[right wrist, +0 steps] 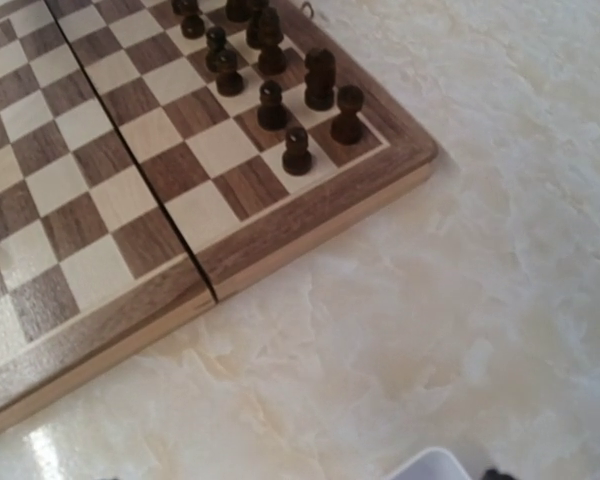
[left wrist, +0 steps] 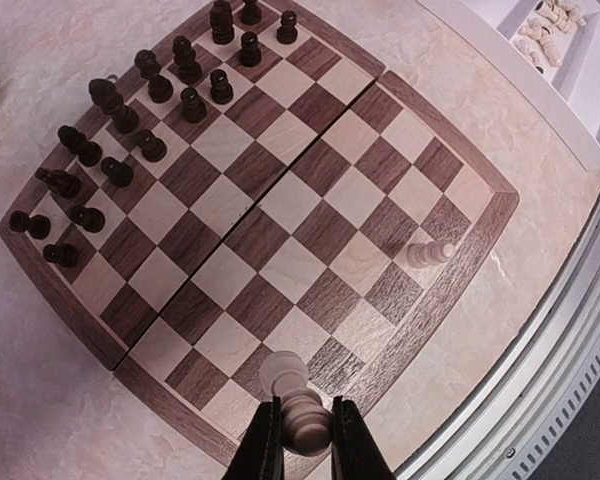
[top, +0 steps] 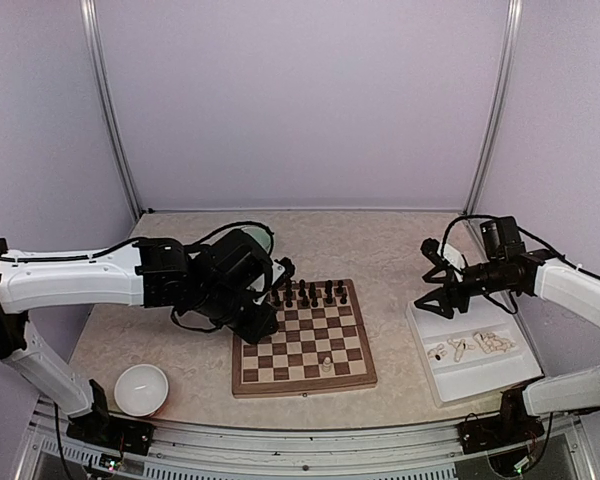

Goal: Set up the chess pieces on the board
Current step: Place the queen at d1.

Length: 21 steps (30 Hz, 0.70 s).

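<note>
Over the left side of the board, the left gripper is pinched on a cream chess piece. Another cream piece stands alone on the near row, and the dark chessmen fill the two far rows. Well to the right, the right gripper hangs with its fingers spread wide above the far end of the white tray, where more cream pieces lie loose.
</note>
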Each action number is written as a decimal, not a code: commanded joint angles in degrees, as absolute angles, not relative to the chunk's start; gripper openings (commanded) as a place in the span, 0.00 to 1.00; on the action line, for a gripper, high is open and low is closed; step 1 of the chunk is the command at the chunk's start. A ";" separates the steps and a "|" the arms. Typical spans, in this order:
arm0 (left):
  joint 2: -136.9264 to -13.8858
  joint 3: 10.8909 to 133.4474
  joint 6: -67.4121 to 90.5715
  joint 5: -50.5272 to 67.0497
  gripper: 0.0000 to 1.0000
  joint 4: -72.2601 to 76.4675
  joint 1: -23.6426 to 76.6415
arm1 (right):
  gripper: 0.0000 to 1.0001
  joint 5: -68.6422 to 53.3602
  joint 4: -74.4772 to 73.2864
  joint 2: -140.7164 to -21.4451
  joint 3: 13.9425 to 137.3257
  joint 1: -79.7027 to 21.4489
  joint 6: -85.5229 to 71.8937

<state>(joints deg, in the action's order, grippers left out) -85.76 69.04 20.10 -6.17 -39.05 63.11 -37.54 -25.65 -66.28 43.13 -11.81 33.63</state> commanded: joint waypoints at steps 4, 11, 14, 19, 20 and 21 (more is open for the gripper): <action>-90.59 69.31 20.23 -3.01 0.12 -36.41 65.39 | 0.77 -37.09 -25.52 -66.57 42.45 -11.16 34.70; -94.92 69.23 20.92 -1.47 0.13 -35.02 66.68 | 0.78 -37.26 -25.88 -67.76 42.74 -11.16 35.01; -96.53 69.70 20.70 -0.36 0.14 -34.37 67.48 | 0.78 -37.35 -26.30 -68.34 42.98 -11.16 35.13; -98.83 70.20 20.31 0.99 0.14 -34.06 67.94 | 0.78 -37.62 -26.37 -68.46 42.98 -11.25 35.33; -99.15 70.22 20.23 1.41 0.14 -33.95 67.98 | 0.78 -37.62 -26.39 -68.46 42.98 -11.32 35.32; -99.34 70.21 20.22 1.59 0.14 -33.86 67.94 | 0.78 -37.62 -26.39 -68.53 42.96 -11.26 35.28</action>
<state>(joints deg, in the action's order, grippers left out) -98.15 69.06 20.51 -0.58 -35.31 67.61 -37.21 -25.89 -68.12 43.11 -11.81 34.89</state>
